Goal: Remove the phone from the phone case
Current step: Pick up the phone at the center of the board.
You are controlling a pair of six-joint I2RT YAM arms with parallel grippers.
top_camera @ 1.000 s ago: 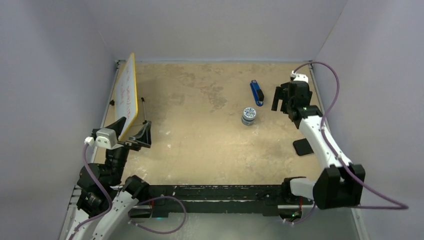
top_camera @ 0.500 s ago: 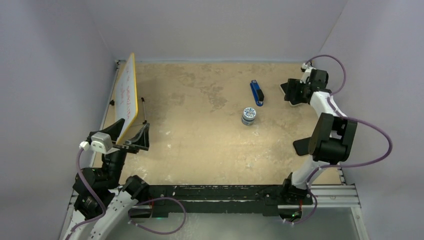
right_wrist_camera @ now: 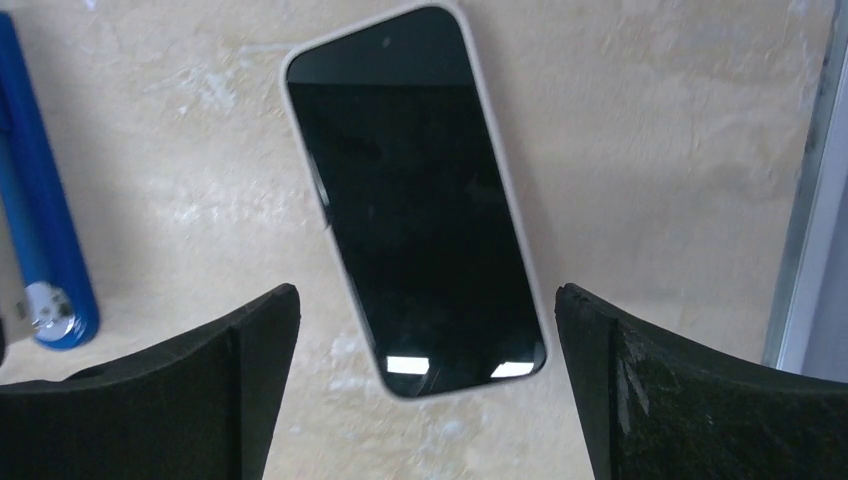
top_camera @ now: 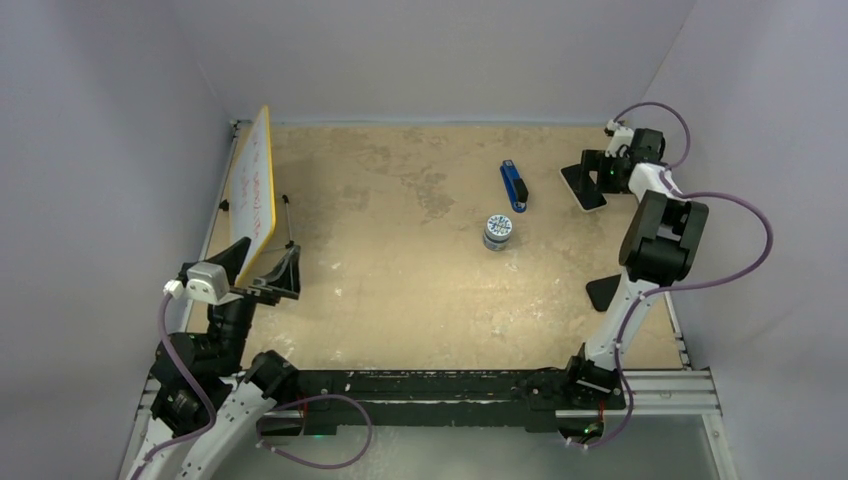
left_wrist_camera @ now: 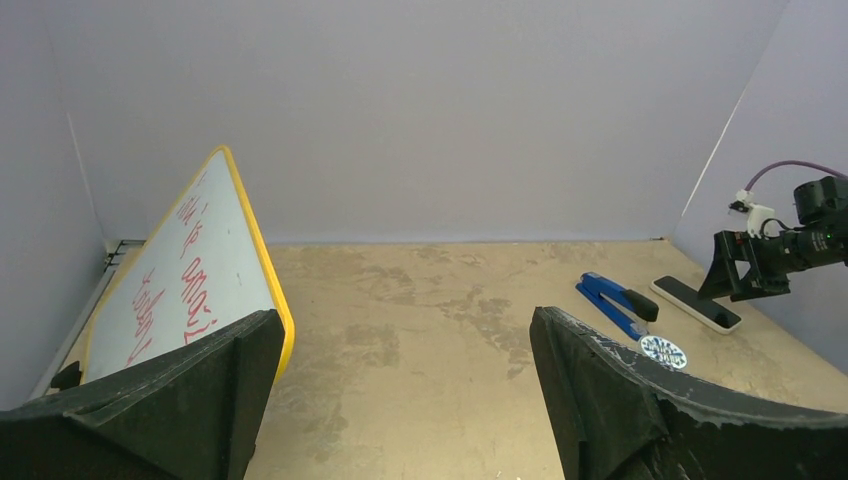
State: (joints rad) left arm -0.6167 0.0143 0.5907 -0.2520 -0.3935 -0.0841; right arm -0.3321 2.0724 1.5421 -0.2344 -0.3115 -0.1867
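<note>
The phone [right_wrist_camera: 415, 195] lies flat on the tan table at the far right, black screen up, with a white rim around it. I cannot tell whether that rim is a case. It also shows in the top view [top_camera: 581, 188] and the left wrist view [left_wrist_camera: 697, 303]. My right gripper [right_wrist_camera: 425, 292] is open and hovers over the phone's near end, one finger on each side, not touching it. It also shows in the top view [top_camera: 598, 168]. My left gripper [top_camera: 265, 265] is open and empty at the near left, and its own view [left_wrist_camera: 405, 315] shows the same.
A blue stapler [top_camera: 514, 186] lies left of the phone, and a small round tin [top_camera: 497, 231] stands in front of it. A flat black object [top_camera: 604, 292] lies at the right edge. A yellow-framed whiteboard [top_camera: 255, 190] leans at the left with a leg of its stand showing beside it.
The right arm has folded back toward the far right corner. Its gripper has moved right and back, uncovering the phone on the table. The left gripper has barely shifted.
</note>
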